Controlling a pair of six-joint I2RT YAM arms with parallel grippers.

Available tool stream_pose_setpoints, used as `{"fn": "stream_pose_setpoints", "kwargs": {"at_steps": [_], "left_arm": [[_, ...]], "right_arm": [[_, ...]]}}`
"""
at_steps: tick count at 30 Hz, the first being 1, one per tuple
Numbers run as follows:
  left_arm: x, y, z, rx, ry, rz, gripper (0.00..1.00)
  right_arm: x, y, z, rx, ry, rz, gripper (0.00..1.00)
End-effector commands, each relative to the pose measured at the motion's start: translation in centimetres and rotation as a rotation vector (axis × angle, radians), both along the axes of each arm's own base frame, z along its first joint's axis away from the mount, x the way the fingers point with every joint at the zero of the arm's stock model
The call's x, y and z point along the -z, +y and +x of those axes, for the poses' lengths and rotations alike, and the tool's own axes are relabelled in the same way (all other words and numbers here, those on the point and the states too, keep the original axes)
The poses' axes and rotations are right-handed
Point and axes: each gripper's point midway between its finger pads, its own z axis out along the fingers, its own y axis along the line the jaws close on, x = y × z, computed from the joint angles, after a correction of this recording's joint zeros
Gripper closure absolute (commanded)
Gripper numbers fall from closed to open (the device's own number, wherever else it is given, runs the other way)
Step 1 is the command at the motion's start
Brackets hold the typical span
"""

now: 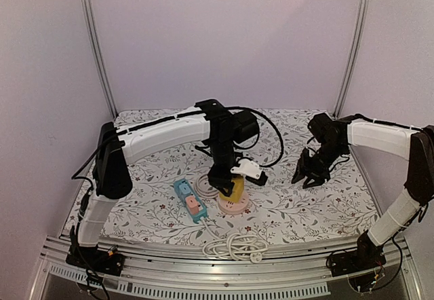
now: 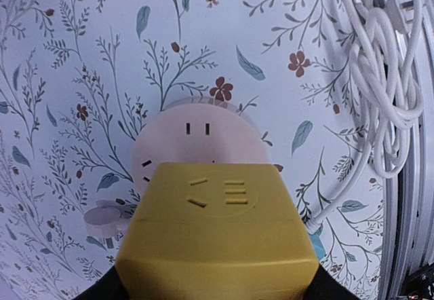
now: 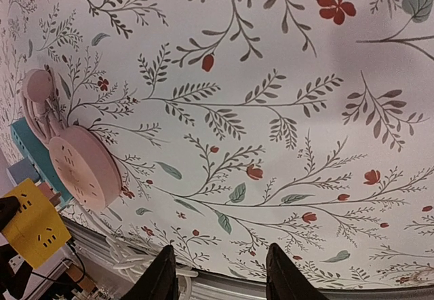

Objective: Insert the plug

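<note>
Half done at most, I judge: the left pincer point(image 1: 224, 179) grips the yellow plug point(image 2: 217, 246) over the pink socket point(image 2: 196, 140), seemingly not seated; aligning and pressing in remain. The right pincer point(image 3: 220, 276), well right of the socket, hangs part-open and empty

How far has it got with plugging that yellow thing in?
Done: the left gripper has the yellow adapter block gripped. In hand: the block sits over the round pink socket, apparently not seated. Left: lower it and press it home. The right gripper hangs open and empty, off to the side.
</note>
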Motion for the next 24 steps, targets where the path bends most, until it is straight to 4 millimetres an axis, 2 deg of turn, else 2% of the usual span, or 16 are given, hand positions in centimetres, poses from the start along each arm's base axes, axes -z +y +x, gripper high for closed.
{"fn": "stream_pose_setpoints", "kwargs": {"at_steps": [1, 13, 24], "left_arm": [[-0.5, 5.0, -3.2, 0.034, 0.133, 0.176, 1.00], [1.9, 5.6, -2.1, 0.004, 0.098, 0.250, 1.00], [2.9, 5.4, -3.0, 0.007, 0.121, 0.261, 1.00]], "right_arm": [[0.8, 0.0, -0.2, -0.008, 0.012, -0.012, 0.57], [1.2, 0.0, -0.5, -0.014, 0.017, -0.015, 0.57], [1.6, 0.0, -0.4, -0.016, 0.021, -0.017, 0.57]]}}
